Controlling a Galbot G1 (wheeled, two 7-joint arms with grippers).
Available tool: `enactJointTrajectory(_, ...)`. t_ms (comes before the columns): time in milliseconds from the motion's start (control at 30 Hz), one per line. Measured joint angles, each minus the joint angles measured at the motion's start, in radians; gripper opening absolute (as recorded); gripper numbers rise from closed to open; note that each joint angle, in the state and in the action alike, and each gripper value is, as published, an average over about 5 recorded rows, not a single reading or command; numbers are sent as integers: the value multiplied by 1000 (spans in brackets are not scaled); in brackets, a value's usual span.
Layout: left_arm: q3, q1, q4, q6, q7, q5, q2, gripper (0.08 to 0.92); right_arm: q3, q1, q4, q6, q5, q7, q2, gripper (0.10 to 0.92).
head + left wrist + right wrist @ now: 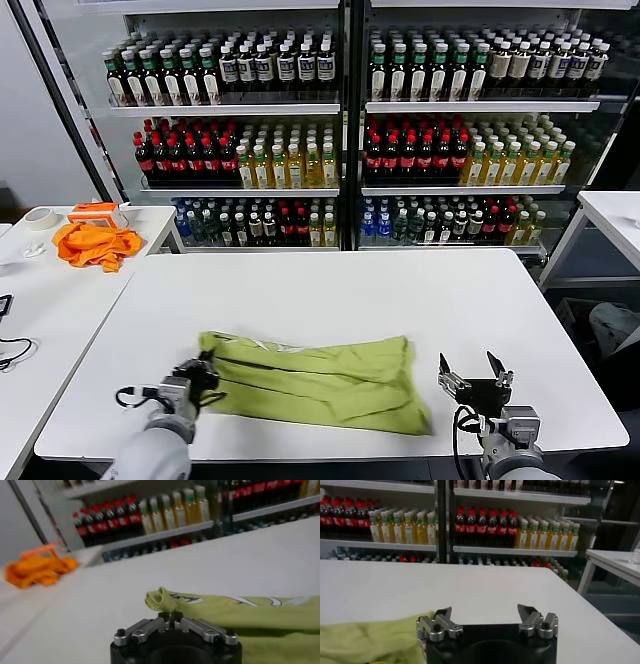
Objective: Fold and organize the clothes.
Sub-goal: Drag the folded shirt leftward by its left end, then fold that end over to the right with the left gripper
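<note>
A yellow-green T-shirt lies folded in a long band across the near part of the white table. White print shows along its top edge. My left gripper is shut on the shirt's left end, pinching a bunched fold between its fingertips. My right gripper stands open just off the shirt's right end, with nothing between its fingers. In the right wrist view the shirt's edge lies beside one finger.
A second white table on the left carries an orange cloth, a tape roll and cables. Drink shelves fill the background. Another table corner stands at the far right.
</note>
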Motion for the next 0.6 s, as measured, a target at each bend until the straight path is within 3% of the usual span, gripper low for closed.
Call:
enactJointTrajectory(333,-230,58,-20,30,-7,-29,118,95,-3,11,-12,3,-6,-2,6,823)
enactJointTrajectory(600,-213,41,-102,40,-9,-161,110,95,10,8,-11,4,-8,-2,-3,823)
